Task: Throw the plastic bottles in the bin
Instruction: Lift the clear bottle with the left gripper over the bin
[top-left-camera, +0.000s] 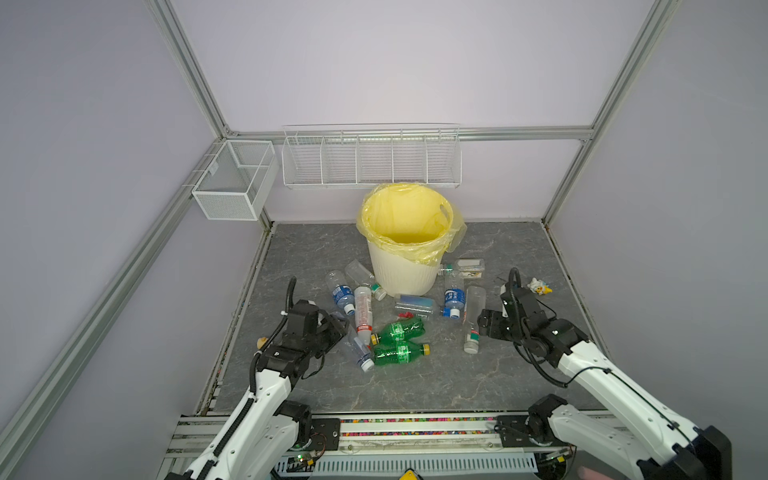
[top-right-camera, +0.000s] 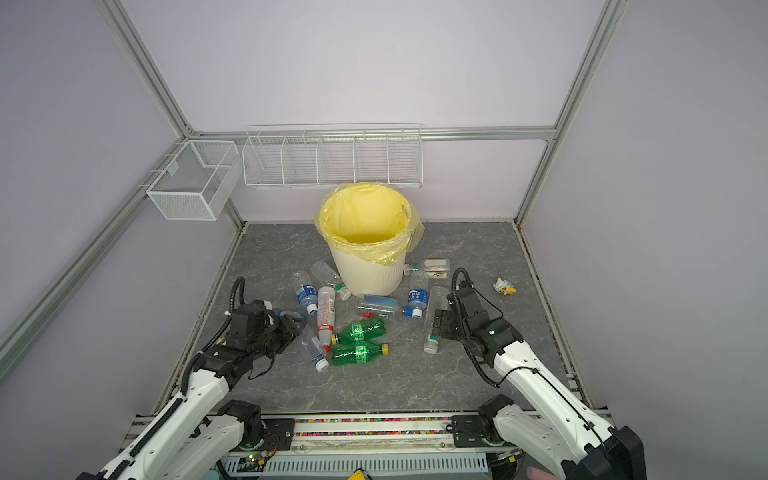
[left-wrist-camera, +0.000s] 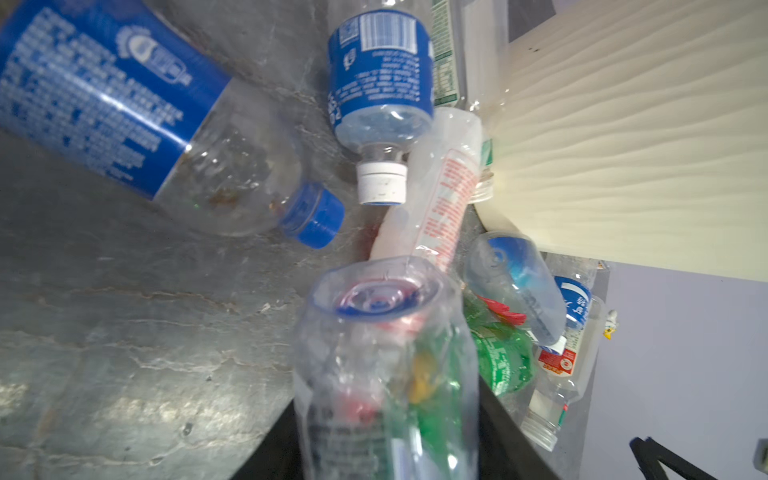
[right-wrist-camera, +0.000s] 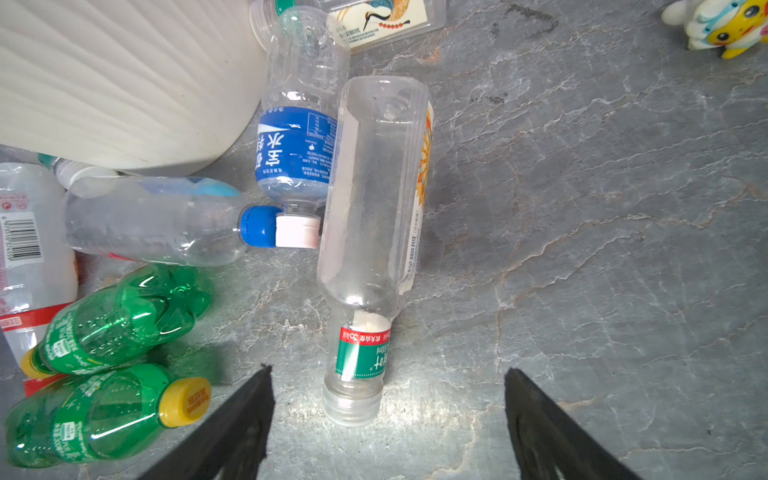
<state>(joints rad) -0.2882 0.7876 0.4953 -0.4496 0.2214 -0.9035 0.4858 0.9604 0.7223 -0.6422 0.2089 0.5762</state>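
Note:
My left gripper (top-left-camera: 334, 330) (left-wrist-camera: 386, 436) is shut on a clear plastic bottle (top-left-camera: 358, 350) (left-wrist-camera: 382, 357), whose white-capped end points toward the front. The bin (top-left-camera: 405, 276) (top-right-camera: 370, 278), cream and ribbed with a yellow bag, stands at the back middle. Several more plastic bottles lie in front of it, among them two green ones (top-left-camera: 399, 330) (top-left-camera: 401, 353) and a blue-labelled one (top-left-camera: 343, 293). My right gripper (top-left-camera: 482, 328) (right-wrist-camera: 386, 374) is open, its fingers either side of the neck of a long clear bottle (top-left-camera: 473, 316) (right-wrist-camera: 370, 208) without touching it.
A yellow-and-white toy figure (top-left-camera: 539, 286) lies right of the right arm. A small yellowish thing (top-left-camera: 262, 342) sits by the left wall. White wire baskets (top-left-camera: 370, 160) (top-left-camera: 232, 178) hang on the back wall. A square-sided clear bottle (top-left-camera: 469, 266) lies beside the bin.

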